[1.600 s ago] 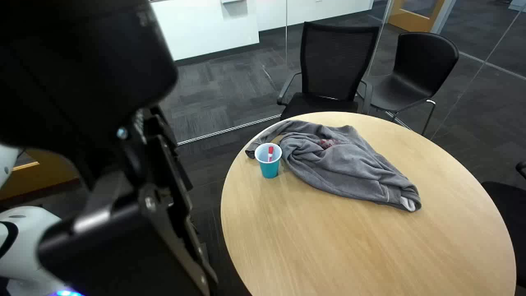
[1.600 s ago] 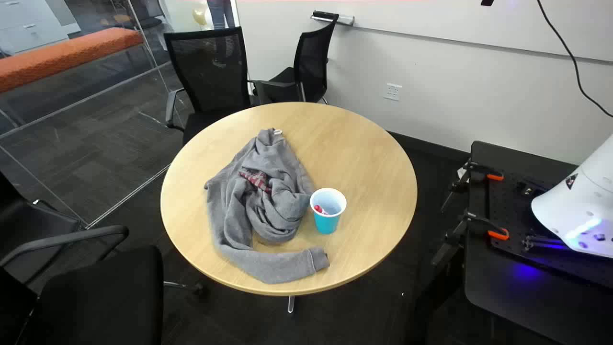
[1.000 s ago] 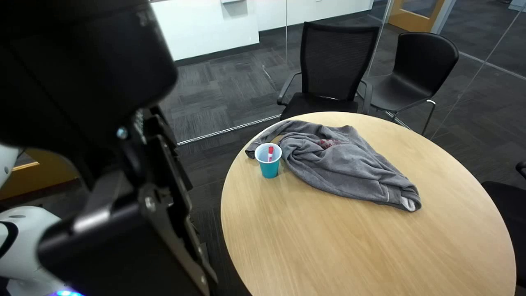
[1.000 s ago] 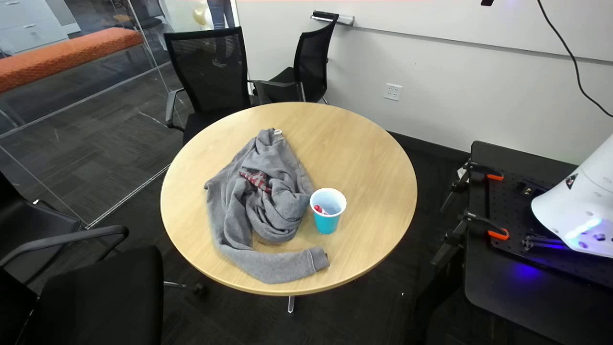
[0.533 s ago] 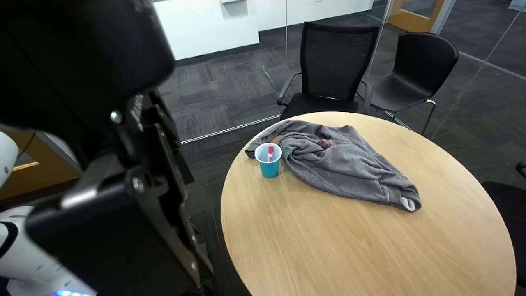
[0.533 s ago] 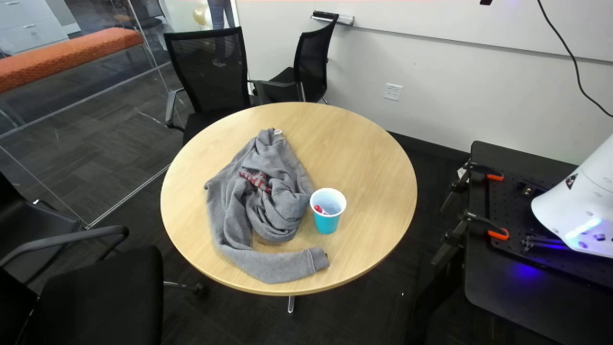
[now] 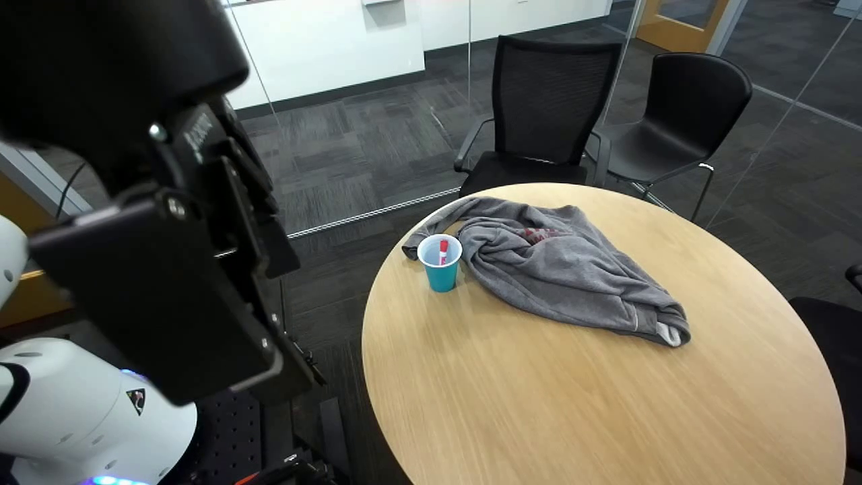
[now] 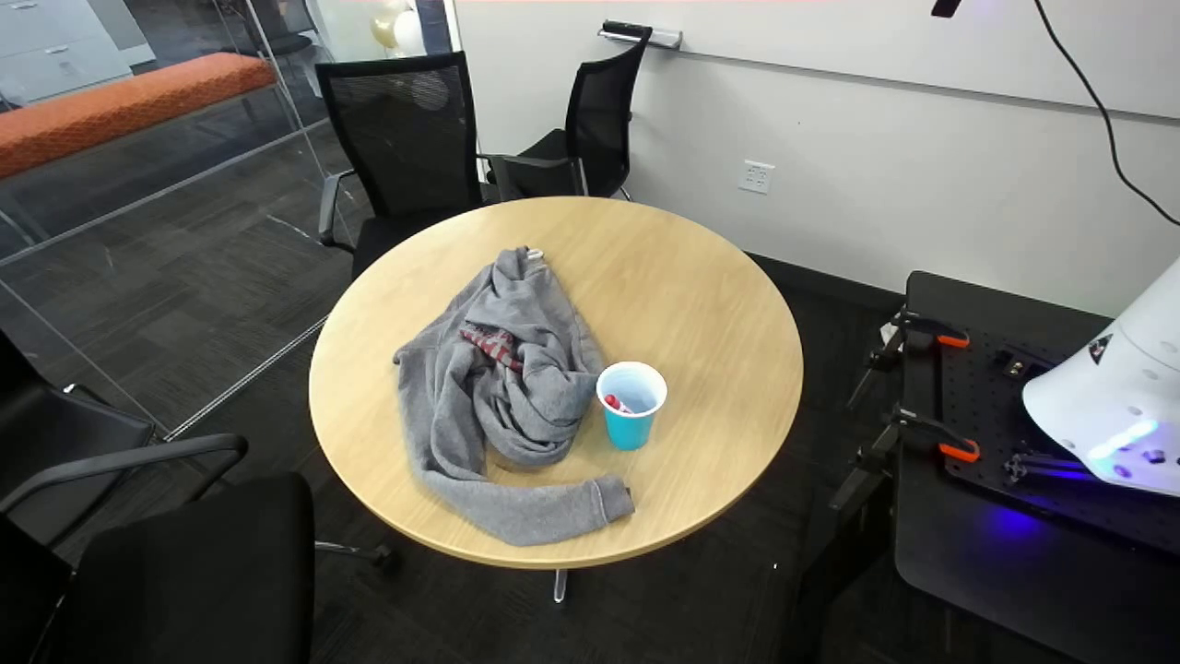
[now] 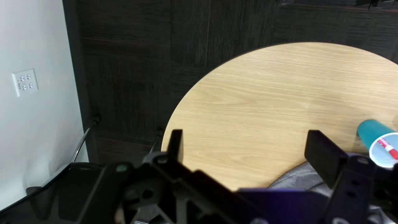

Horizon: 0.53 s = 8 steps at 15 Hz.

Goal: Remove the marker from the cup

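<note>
Marker sits inside the cup: tilted, red cap up, white-and-red barrel partly visible, lower end hidden by the side of the cup. Cup is upright, teal outside, pale inside and at the rim. It stands on the round wood table, at the table's 10 o'clock in that exterior view. Grey garment lies bunched just beside it at the cup's 3 o'clock, red patterned patch showing, cuff poking out past the cup at 10. Can't tell whether garment touches cup.

Gripper: fingers spread wide in the wrist view, table visible through the gap. Same view has the cup at 3 o'clock, beyond the finger on that side, clipped by the frame edge.

In an exterior view the gripper looms large at 9 o'clock, apart from the cup; white base of the arm at 8.

Further out, in an exterior view: black side table at 4 o'clock, orange-tipped clamps on its edge. Wall outlet between 1 and 2, mesh chair between 10 and 11, orange bench at 10.
</note>
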Each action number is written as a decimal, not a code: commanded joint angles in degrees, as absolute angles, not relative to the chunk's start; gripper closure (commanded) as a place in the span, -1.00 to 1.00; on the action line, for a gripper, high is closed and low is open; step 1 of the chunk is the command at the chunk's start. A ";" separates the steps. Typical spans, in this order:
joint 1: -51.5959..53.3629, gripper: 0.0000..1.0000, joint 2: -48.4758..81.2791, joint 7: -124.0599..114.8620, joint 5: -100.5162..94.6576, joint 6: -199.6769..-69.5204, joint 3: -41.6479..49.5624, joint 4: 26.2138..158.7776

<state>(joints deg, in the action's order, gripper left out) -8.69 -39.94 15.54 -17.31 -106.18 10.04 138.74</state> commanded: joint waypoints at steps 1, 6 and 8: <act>-7.76 -1.00 -43.08 13.14 -18.42 -106.75 7.75 142.14; -4.54 -1.00 -40.18 13.70 -17.25 -109.11 6.02 141.33; -3.11 -1.00 -36.98 13.63 -16.47 -111.46 5.83 140.01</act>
